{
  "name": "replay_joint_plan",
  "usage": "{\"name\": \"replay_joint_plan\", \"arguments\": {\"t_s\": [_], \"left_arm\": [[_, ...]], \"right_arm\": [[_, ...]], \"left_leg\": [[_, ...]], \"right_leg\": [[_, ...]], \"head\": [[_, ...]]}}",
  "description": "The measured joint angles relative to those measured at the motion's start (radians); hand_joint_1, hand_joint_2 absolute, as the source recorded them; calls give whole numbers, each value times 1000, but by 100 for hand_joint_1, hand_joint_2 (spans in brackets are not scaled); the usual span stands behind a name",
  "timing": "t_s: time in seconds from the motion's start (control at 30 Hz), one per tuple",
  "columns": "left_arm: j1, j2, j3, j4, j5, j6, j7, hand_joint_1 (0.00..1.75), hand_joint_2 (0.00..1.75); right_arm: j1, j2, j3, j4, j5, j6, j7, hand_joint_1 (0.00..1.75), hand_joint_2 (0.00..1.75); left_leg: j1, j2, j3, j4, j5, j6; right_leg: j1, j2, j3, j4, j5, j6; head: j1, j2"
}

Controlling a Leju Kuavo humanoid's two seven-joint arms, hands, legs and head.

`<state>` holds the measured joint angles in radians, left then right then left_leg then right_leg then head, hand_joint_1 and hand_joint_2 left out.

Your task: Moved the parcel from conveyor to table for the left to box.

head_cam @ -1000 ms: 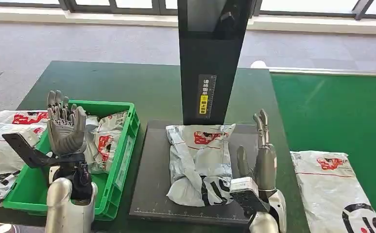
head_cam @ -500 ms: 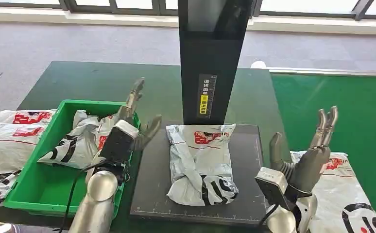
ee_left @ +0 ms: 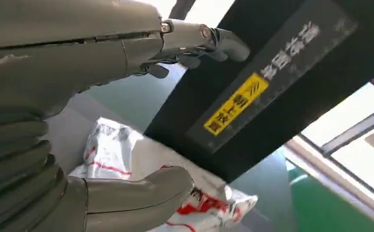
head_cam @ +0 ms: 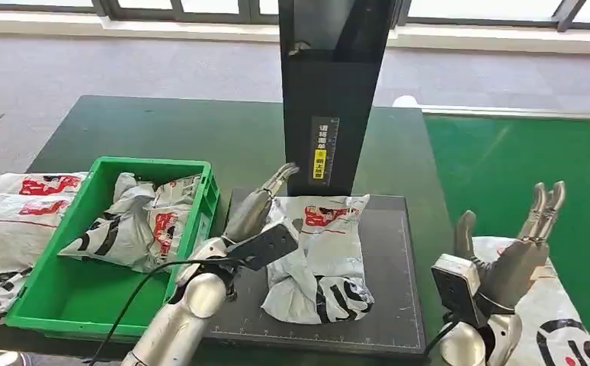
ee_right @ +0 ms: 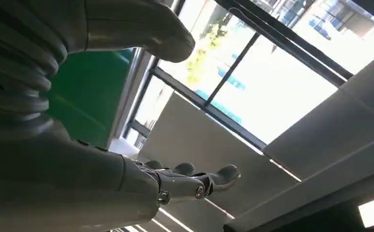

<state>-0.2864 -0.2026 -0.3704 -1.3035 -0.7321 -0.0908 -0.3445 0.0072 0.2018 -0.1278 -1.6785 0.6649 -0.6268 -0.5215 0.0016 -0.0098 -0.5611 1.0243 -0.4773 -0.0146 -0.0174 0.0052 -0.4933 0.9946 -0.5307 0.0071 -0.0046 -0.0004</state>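
Observation:
A crumpled grey parcel (head_cam: pixel 319 252) with red print lies on the black scale platform (head_cam: pixel 387 313) in front of the dark scanner column. My left hand (head_cam: pixel 255 213) reaches over the parcel's left edge with fingers stretched out flat, holding nothing. In the left wrist view the same parcel (ee_left: pixel 127 154) lies below my left hand's (ee_left: pixel 103 111) thumb and straight fingers. My right hand (head_cam: pixel 517 244) is raised above another grey parcel (head_cam: pixel 551 313) on the green conveyor, fingers spread and pointing up, empty. The right wrist view shows my right hand (ee_right: pixel 107 125) against windows and ceiling.
A green crate (head_cam: pixel 48 297) at the left holds grey parcels (head_cam: pixel 136 221). More parcels (head_cam: pixel 10 221) lie on the table left of the crate. The dark scanner column (head_cam: pixel 334 91) stands behind the platform. The green conveyor (head_cam: pixel 521 175) runs along the right.
My left hand swung from above the crate rightward to the parcel on the platform. My right hand drew away from that parcel, to the right over the conveyor.

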Motion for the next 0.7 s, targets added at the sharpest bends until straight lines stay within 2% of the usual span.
{"name": "replay_joint_plan", "arguments": {"t_s": [0.7], "left_arm": [[-85, 8, -135, 291, -246, 9, 132, 0, 175]], "right_arm": [[4, 15, -32, 9, 18, 0, 11, 0, 175]], "left_leg": [[0, 0, 0, 0, 0, 0]], "right_leg": [[0, 0, 0, 0, 0, 0]], "head": [[0, 0]]}}
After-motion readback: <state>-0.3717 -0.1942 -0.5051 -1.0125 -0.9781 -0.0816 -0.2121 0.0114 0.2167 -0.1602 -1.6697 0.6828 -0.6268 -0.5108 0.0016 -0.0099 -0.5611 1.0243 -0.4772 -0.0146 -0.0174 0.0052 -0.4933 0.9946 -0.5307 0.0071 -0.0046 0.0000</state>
